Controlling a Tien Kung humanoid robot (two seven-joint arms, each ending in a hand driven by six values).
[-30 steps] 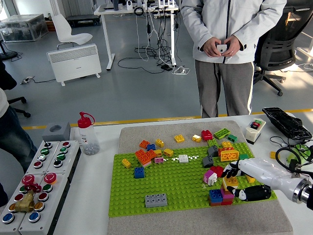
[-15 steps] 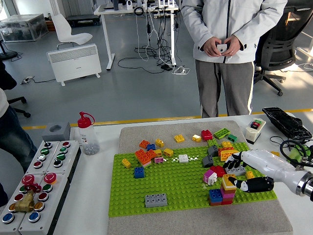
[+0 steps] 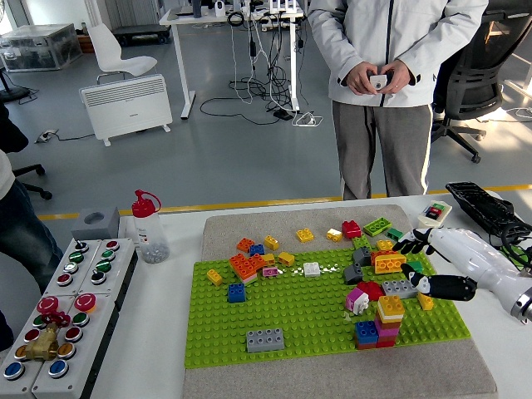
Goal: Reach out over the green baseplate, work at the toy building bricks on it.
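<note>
- The baseplate (image 3: 291, 320) lies on a grey mat (image 3: 332, 378) in the middle of the table, with bricks scattered mostly over its far half and right side.
- The right hand (image 3: 428, 266) comes in from 3 o'clock and hovers over the plate's right edge; its fingers are spread fairly wide and hold nothing, the thumb below near a grey brick (image 3: 399, 288).
- The left hand is not in view.
- At 5 o'clock of the plate a small stack (image 3: 384, 320) stands: yellow on top, pink and blue below. This reads as some building done; most bricks are loose and unjoined, so most of the work seems left.
- A flat grey brick (image 3: 264, 339) sits alone near the plate's near edge at 6 o'clock, with bare studs all around it: plenty of open room there.
- At 3 o'clock the room is tight: an orange brick (image 3: 389, 263), the grey brick and the stack crowd beneath the hand.
- A bottle (image 3: 148, 229) and a button box (image 3: 62, 312) stand well apart at 9 o'clock.
- A person stands at 12 o'clock, hands clasped on a small device, away from the table.
</note>
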